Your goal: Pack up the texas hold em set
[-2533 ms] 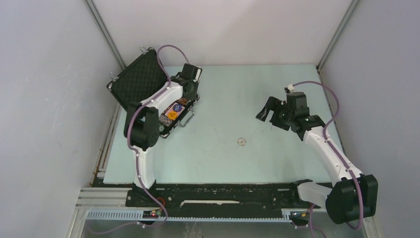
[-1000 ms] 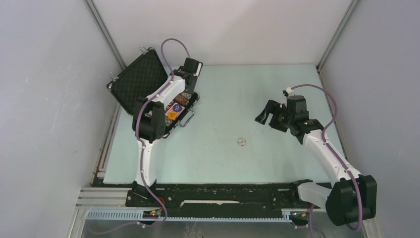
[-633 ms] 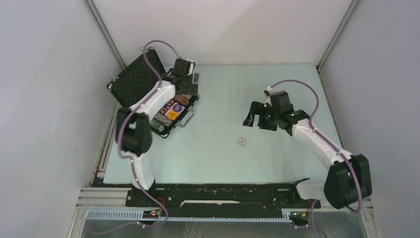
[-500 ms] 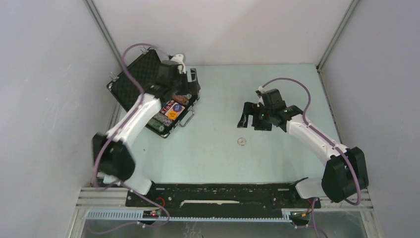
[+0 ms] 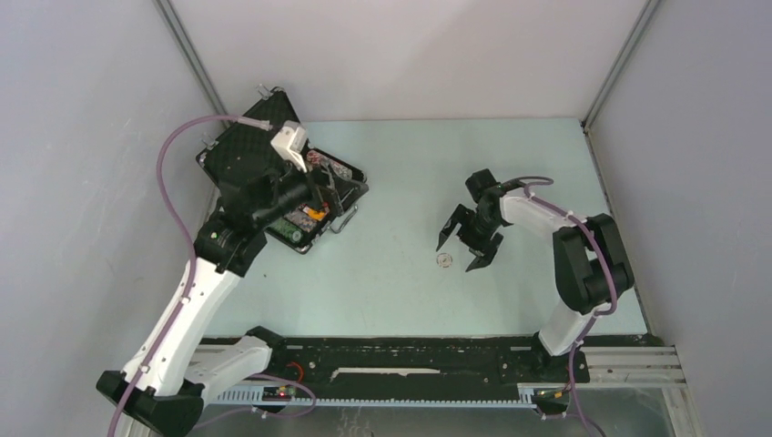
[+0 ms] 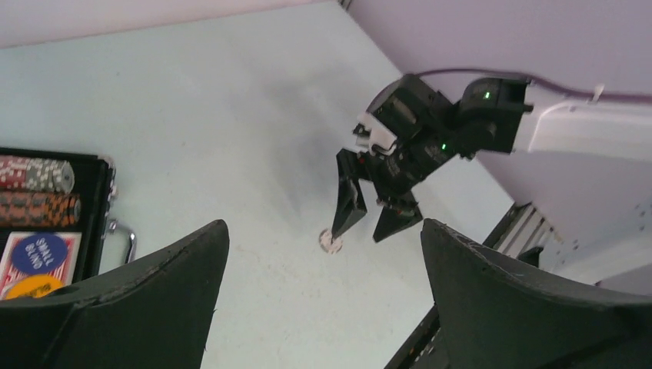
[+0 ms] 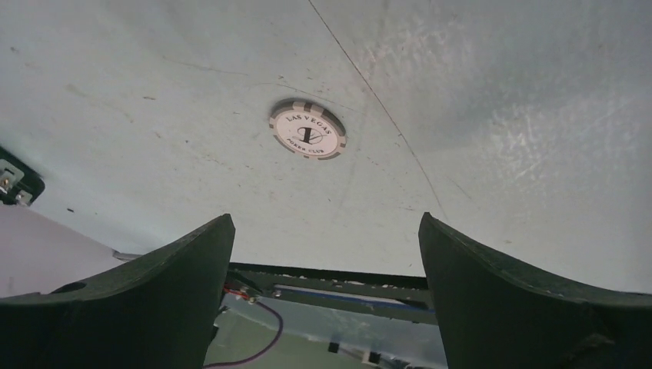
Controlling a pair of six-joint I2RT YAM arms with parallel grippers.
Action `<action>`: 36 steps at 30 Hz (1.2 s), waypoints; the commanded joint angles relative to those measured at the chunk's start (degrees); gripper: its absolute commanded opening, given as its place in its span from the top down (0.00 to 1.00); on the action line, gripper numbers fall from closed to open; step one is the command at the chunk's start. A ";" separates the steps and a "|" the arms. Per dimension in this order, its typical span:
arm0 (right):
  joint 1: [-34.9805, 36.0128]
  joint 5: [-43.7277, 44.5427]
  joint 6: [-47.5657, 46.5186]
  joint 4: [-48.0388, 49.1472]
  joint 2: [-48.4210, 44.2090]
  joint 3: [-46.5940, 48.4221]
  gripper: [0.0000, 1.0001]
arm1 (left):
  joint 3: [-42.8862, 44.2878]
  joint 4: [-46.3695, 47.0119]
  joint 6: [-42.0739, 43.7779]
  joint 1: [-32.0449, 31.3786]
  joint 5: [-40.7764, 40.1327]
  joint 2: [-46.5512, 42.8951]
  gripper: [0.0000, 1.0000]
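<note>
Overhead, the black case (image 5: 238, 153) sat open in the upper left of the frame, its lid leaning back toward the left wall and its tray lying flat on the pale table (image 5: 401, 164). The left gripper (image 5: 332, 193) hung over the tray's right-hand part, pointing toward the middle of the frame; from this view its jaws were hard to make out against the dark case. Right of centre, the right gripper (image 5: 457, 258) pointed down with its jaws spread wide, one fingertip on each side of a lone poker chip (image 5: 444, 260) lying flat on the table, well apart from the case.

From the left wrist, both fingers (image 6: 154, 292) stood far apart at the bottom of the frame with nothing between them, so this claw was released. At the left edge lay the tray's corner, with two rows of chips (image 6: 34, 173), a blue round button (image 6: 38, 250) on a card deck, and the silver handle (image 6: 123, 238) beside them. The right gripper showed at centre right, one fingertip just beside the lone chip.

From the right wrist, the two fingers (image 7: 154, 300) filled the lower corners, parted wide and holding nothing. The white chip lay above them in the upper middle of the frame, flat, untouched, reading "Las Vegas Poker Club".
</note>
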 commanded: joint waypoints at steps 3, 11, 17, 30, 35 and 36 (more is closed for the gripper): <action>2.88 1.80 15.00 -2.16 1.99 3.14 0.00 | -3.76 -6.68 7.05 0.47 0.99 -2.57 0.00; 2.76 0.64 21.34 -0.17 8.78 3.45 0.15 | -4.62 -4.84 5.77 1.93 3.47 -6.47 0.00; 2.61 3.52 22.58 -0.22 10.61 5.06 0.14 | -5.01 -4.27 5.29 2.06 4.79 -6.09 0.00; 3.08 8.56 22.63 -5.62 15.10 10.20 0.28 | -5.49 -3.70 4.98 2.70 4.96 -6.22 0.00; 4.59 9.66 23.64 -6.72 15.52 10.23 0.30 | -5.36 -3.72 4.89 2.87 5.41 -6.33 0.00; 4.91 9.78 23.96 -6.78 15.53 10.31 0.30 | -5.43 -3.71 4.89 2.82 5.40 -6.38 0.00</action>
